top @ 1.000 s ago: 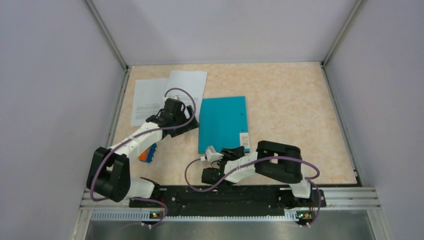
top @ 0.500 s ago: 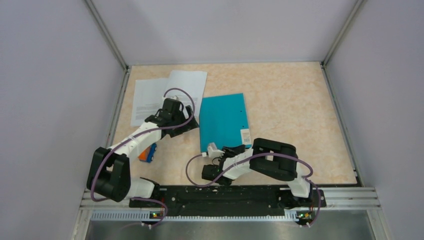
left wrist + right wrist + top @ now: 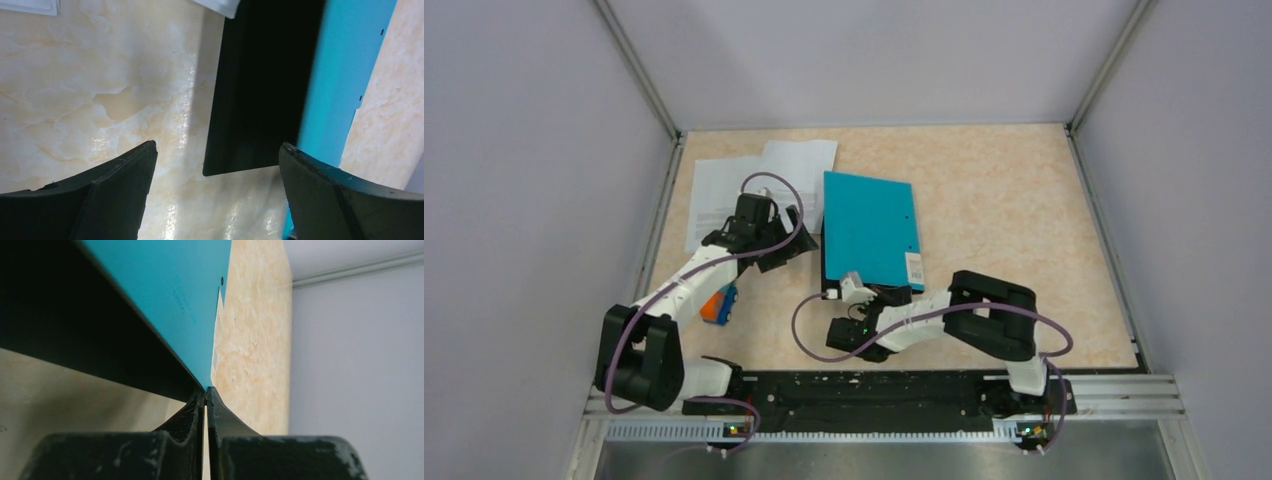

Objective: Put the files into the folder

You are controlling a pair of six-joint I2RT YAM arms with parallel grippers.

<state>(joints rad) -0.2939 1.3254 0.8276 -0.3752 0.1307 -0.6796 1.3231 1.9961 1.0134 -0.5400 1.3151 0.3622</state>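
Folder (image 3: 869, 230): teal, centre of the top view. Its near right corner is pinched between the closed fingers of the right gripper (image 3: 856, 290). The wrist view shows the cover edge ending right at the tips, with the black inside in shadow beneath.

Files (image 3: 724, 185): white printed sheets, upper left of the top view, on the table (image 3: 1004, 200). Their right edge meets the folder's far left corner.

Left gripper (image 3: 789, 225): jaws wide apart and holding nothing. It hovers over the folder's left edge, beside the sheets.

Small orange-and-blue object (image 3: 720, 305): lower left, partly under the left forearm.

Risks:
- The pinch sits at the very corner, so the thin cover could slip out and drop shut.
- A pull could drag the whole folder instead of opening it, shoving it further into the sheets and crumpling them.
- The left fingers are low near the raised cover and could knock it.

Change against a second ago:
- The right jaws stood partly open and are now closed.
- The folder lay square and lower in the frame. Its cover is now raised along the left side, showing the black inside.
- The left arm has moved toward the upper left.
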